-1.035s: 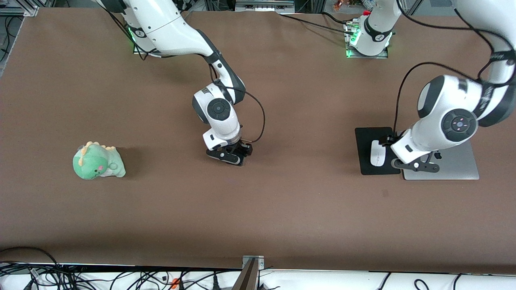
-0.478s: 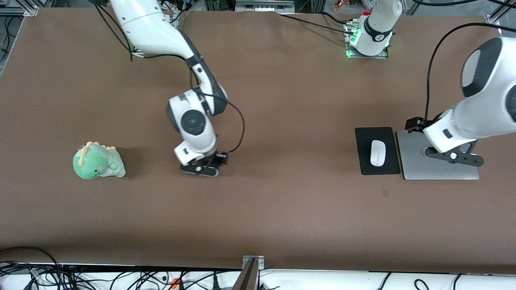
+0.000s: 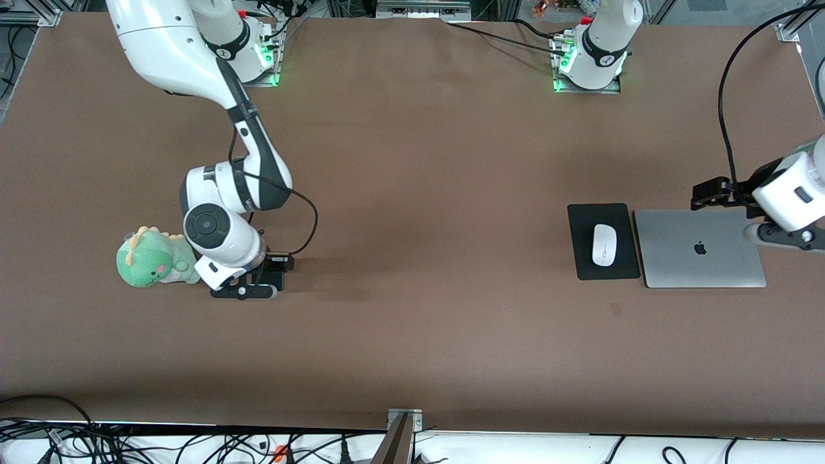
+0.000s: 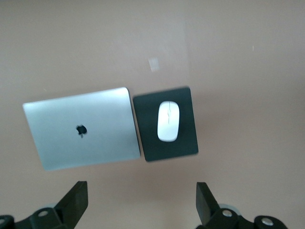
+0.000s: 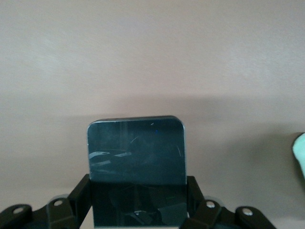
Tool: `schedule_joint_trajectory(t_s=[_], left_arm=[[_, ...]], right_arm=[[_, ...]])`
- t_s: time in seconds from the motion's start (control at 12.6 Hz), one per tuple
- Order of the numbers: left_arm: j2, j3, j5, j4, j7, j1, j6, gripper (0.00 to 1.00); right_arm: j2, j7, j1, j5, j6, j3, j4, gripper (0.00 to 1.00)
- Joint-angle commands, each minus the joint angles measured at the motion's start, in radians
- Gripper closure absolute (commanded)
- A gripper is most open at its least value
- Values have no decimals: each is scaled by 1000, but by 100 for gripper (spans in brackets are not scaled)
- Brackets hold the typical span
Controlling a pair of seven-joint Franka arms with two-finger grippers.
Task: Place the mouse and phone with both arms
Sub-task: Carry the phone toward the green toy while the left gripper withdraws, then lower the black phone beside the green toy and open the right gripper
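Observation:
The white mouse (image 3: 604, 245) lies on a black pad (image 3: 602, 216) toward the left arm's end of the table; it also shows in the left wrist view (image 4: 168, 120). My left gripper (image 3: 789, 236) is open and empty, up over the table on my side of the laptop, apart from the mouse; its fingertips (image 4: 76, 200) frame bare table. My right gripper (image 3: 245, 289) is low over the table beside the plush dinosaur, shut on the black glossy phone (image 5: 136, 152), which sticks out flat between its fingers (image 5: 80, 195). In the front view the hand hides the phone.
A closed silver laptop (image 3: 699, 248) lies beside the black pad (image 4: 183, 143) and shows in the left wrist view (image 4: 81, 129). A green plush dinosaur (image 3: 155, 258) sits toward the right arm's end; its edge shows in the right wrist view (image 5: 300, 155).
My right arm has swung with the phone from mid-table to beside the plush. My left gripper has pulled away from the mouse, higher up over the table. The mouse stayed on the pad.

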Motion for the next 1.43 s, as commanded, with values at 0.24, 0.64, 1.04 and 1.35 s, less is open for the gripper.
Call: schedule_joint_trajectory(t_s=[0.24,0.64,1.04,1.35], left_arm=[[-261,100,-19,-370,2,-98,277,0],[-243,91,-19,-328,-10,-95,226,0],[-192,91,-21,-264,-7,-98,128,0],[-168,102,-12,-212,-12,-94,94,0]], right_arm=[[-3,-109,-76,11,137,19,-109,27],[12,-116,-82,35,192,19,-141,10],[-104,-109,-84,35,108,18,-129,0],[-291,-119,-82,34,-101,-19,-62,0]])
